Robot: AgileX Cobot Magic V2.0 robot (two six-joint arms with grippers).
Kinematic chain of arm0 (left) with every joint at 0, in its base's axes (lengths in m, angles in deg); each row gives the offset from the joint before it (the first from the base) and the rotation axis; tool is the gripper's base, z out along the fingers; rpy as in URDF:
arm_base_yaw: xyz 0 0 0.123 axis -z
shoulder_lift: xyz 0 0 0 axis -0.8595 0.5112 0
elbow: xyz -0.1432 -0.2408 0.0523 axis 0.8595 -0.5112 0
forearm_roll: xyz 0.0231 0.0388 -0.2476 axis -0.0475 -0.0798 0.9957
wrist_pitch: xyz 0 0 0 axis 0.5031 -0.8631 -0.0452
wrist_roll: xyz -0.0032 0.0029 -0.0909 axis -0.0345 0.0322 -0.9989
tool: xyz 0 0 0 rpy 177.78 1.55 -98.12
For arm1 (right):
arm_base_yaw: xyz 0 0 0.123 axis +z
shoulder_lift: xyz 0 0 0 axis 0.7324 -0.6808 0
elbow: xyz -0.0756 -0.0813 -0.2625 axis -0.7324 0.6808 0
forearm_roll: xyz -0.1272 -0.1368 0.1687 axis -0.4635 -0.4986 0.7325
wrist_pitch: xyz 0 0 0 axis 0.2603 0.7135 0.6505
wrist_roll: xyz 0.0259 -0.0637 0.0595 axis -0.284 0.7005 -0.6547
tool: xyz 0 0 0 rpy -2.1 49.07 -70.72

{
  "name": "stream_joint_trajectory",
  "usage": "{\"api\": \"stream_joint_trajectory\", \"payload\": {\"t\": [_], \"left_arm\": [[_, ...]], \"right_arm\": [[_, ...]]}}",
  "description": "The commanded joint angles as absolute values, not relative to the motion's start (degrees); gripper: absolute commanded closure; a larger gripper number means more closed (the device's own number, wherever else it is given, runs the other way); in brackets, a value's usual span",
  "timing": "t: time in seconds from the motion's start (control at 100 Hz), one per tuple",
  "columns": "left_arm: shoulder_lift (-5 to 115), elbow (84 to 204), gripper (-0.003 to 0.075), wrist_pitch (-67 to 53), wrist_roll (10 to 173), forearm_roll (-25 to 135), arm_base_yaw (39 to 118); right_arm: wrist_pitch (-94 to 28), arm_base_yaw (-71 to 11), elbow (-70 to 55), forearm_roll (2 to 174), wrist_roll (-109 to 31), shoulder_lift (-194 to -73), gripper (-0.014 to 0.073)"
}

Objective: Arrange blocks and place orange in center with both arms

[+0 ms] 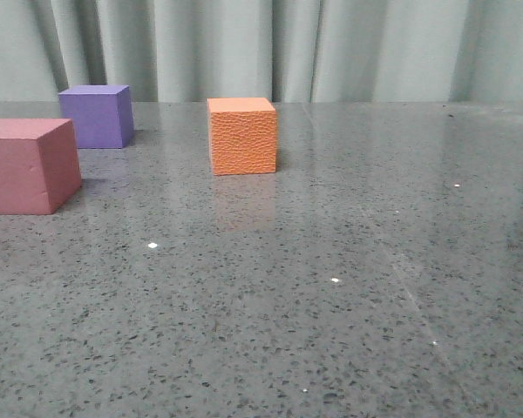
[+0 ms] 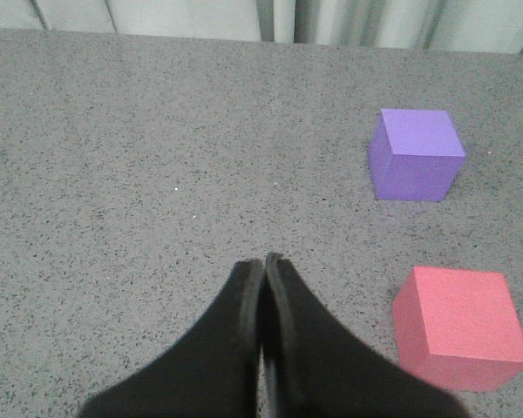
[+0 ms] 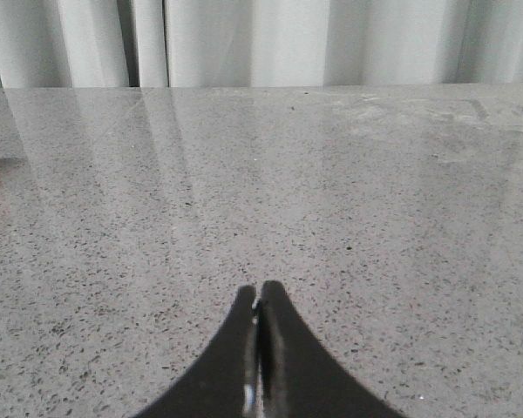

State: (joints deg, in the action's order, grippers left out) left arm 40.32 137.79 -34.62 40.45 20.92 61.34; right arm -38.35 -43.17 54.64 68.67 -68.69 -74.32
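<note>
Purple cube [image 1: 95, 116] behind pinkish-red cube [image 1: 28, 165], orange cube [image 1: 241, 136] apart

No text, label, brand, number or sign can be read in any of the views.
</note>
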Motion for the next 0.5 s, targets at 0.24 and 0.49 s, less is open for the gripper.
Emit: {"api": "stream_joint_trajectory", "payload": {"t": [0.24,0.49], "left_arm": [[43.6,140.9,0.0725,-30.9,40.2,20.6,61.7],[43.6,141.8,0.0197,-31.0,40.3,20.6,61.7]], "right_arm": [[-43.6,-43.4,53.9,68.6,-68.2,-72.9,0.0661],[-43.6,-43.4,53.9,68.6,-68.2,-72.9,0.0661]]}}
